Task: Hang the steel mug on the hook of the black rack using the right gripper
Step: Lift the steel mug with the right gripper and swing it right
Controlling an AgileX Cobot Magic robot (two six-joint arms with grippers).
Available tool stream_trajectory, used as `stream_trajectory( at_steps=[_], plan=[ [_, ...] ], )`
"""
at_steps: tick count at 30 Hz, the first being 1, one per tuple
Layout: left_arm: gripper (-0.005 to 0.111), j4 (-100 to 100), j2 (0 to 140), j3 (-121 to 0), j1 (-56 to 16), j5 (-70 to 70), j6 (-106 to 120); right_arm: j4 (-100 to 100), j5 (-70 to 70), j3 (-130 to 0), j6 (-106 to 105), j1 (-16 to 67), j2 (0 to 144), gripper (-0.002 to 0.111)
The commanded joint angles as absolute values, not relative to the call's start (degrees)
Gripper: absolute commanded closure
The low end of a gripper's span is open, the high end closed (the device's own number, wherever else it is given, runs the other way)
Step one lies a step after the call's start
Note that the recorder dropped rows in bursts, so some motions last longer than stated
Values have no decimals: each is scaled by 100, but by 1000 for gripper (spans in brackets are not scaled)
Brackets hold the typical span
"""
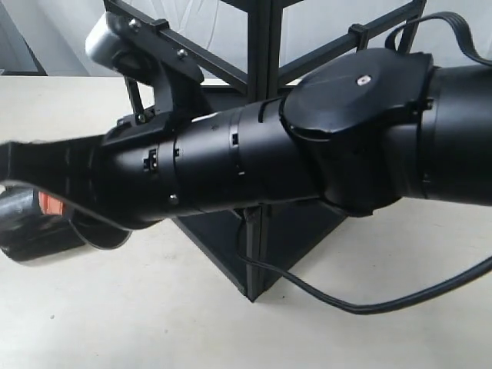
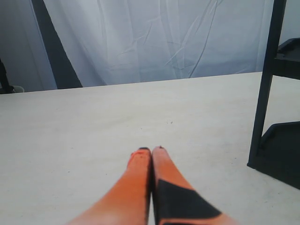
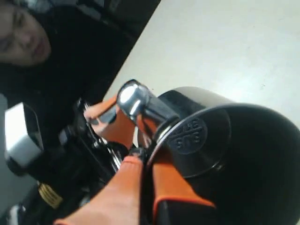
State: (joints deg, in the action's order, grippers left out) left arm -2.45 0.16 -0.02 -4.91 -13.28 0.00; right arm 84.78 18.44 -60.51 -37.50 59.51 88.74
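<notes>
- Pale cream tabletop [image 1: 154, 323] is spreading under the whole scene, matte and lightly speckled; white creased curtain [image 2: 154, 37] is hanging behind it, with a dark vertical strip at its left in the left wrist view.
- Steel mug [image 3: 220, 154]: polished cylindrical cup, tilted on its side in the right wrist view, mouth facing the camera, interior reflecting dark, a round stamped mark showing inside its base, a shiny curved loop handle projecting from its wall. In the exterior view it is showing as a dark cylinder [image 1: 54, 231] at the far left, held well clear of the tabletop.
- Right gripper [image 3: 145, 161]: 2 orange-padded fingers [image 3: 119, 192] are pinching the mug's rim by the handle, 1 inside and 1 outside the wall.
- Right arm [image 1: 307, 146]: bulky black body is crossing the exterior view from right to left, a black cable [image 1: 369, 304] trailing over the table.
- Black rack [image 1: 265, 46]: matte square posts and rails are standing behind the arm, base tray resting on the tabletop; 1 post [image 2: 265, 84] is appearing in the left wrist view.
- Left gripper [image 2: 151, 150]: 2 orange fingers are pressing together with nothing between them, well above the bare tabletop.
</notes>
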Motion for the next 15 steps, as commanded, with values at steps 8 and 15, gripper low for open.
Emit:
stream_trajectory(
  at_steps=[8, 15],
  plan=[
    [105, -265, 0, 0, -523, -1327, 0, 9557, -232, -6097, -3794, 6174, 8428, 109],
    [105, -265, 0, 0, -523, -1327, 0, 8937, -282, -6097, -3794, 6346, 8290, 109]
  ],
)
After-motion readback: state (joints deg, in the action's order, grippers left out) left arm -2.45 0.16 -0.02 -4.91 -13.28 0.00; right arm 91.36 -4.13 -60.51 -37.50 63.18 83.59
